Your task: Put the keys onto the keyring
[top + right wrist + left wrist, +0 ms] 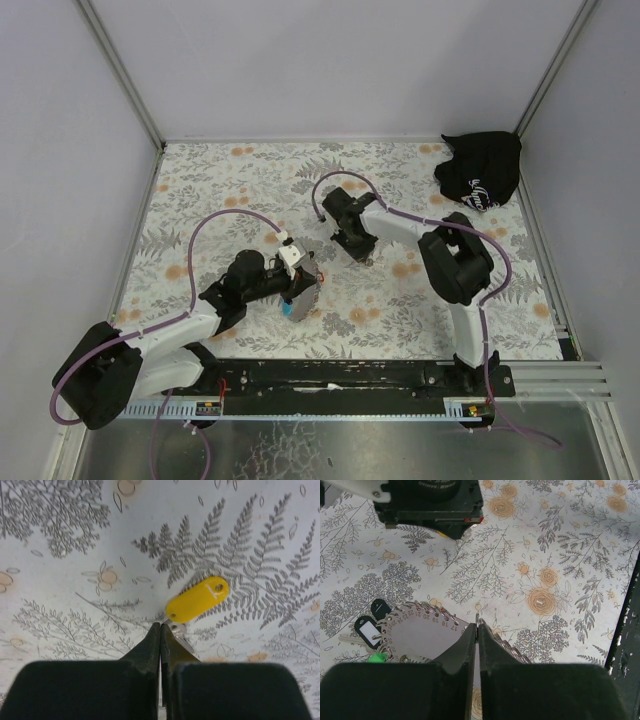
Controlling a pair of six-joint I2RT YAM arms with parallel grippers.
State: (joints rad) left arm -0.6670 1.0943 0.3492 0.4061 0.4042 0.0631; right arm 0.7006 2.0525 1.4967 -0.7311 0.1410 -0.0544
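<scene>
The keyring (420, 632) is a grey numbered plate edged with metal rings, held up off the floral table by my left gripper (477, 625). That gripper is shut on one thin ring at the plate's edge. A black tag with a white label (369, 630) and a green piece (379, 657) hang at its left side. In the top view a small blue piece (290, 311) shows beside the left gripper (303, 288). The yellow-tagged key (197, 600) lies on the table. My right gripper (160, 626) is shut, its tips touching the key's small ring; whether it pinches the ring is unclear.
A black cloth bag with white print (481, 171) lies in the far right corner. The right arm's black wrist (427, 500) sits close ahead of the left gripper. White walls enclose the table, and a metal rail (330, 378) runs along the near edge.
</scene>
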